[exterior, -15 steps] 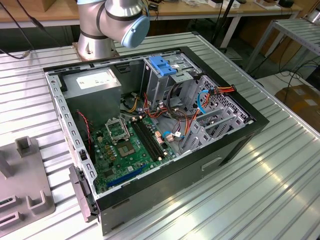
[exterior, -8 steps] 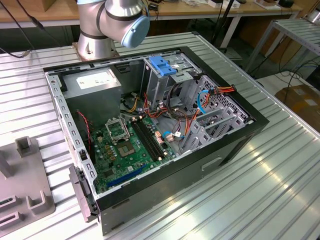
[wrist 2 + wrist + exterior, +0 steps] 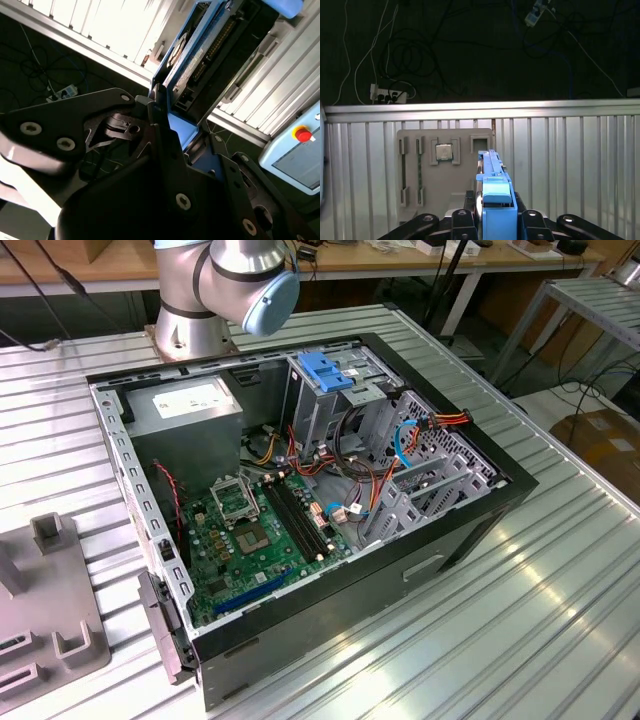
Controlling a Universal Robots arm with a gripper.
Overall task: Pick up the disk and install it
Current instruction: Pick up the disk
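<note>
Table edge (image 3: 480, 107) beyond clamped disk (image 3: 495, 192)

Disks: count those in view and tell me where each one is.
1. The disk is clamped edge-on in the claw in both wrist views; others may sit hidden inside the drive cage.

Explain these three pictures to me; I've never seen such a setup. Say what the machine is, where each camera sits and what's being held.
The machine is a robot arm with a gripper. The exterior view, from a camera off the arm, shows an open computer case lying on a ribbed metal table, a grey tray beside it. The two wrist views come from cameras riding on the arm. In both, the gripper is shut on the disk, a hard drive in a blue bracket. The first wrist view also looks down on the tray, which holds a square chip.
</note>
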